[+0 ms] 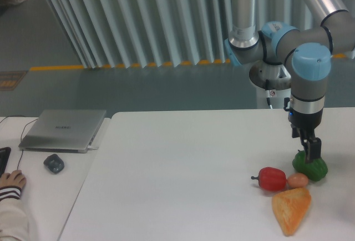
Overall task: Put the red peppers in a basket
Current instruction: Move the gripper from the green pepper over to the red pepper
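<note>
1. while the ur5e arm (302,46) reaches down at the right side of the white table (183,163), its gripper (311,153) sits low over the green bell pepper (312,167), the dark fingers overlapping that pepper's top.
2. whether the jaws are apart or pressed on the green pepper, i cannot tell; the fingers look close together and narrow from this angle.
3. the red pepper (272,178) lies on its side on the table, just left of the gripper and lower in the view, its short dark stem pointing left; nothing grips it.
4. a small orange-brown egg-like ball (298,181) sits between the red pepper and the green one, touching or nearly touching both.
5. an orange wedge-shaped item (292,209), like a slice of bread or pastry, lies just in front of the ball.
6. on the grey desk to the left are a closed silver laptop (64,130) and a dark computer mouse (54,163).
7. a person's hand (11,180) in a striped sleeve rests at the far left edge.
</note>
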Controlling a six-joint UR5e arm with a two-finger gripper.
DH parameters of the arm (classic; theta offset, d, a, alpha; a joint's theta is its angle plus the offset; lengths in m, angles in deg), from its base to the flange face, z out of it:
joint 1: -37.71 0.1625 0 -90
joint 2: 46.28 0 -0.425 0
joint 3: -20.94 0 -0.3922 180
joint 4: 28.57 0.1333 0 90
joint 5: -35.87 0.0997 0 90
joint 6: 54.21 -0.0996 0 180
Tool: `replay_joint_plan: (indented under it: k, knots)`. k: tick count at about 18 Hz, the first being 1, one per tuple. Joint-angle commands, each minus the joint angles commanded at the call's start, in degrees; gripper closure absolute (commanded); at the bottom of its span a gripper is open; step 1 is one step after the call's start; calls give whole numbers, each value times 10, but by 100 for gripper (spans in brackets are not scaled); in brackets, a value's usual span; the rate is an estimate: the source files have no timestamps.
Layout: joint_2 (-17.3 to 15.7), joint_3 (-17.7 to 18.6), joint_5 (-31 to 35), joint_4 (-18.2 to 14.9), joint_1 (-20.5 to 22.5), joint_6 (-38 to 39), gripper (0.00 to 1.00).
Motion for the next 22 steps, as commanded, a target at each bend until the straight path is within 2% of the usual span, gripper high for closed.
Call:
replay_joint_plan:
  k: [7, 11, 18, 22]
  knots:
    - [1, 3, -3, 7, 2, -7, 0]
    - [0, 18, -1, 41, 3, 1, 0]
    - [-2, 34, -3, 44, 5, 0, 0]
    - [0, 39, 0, 75, 5, 2, 0]
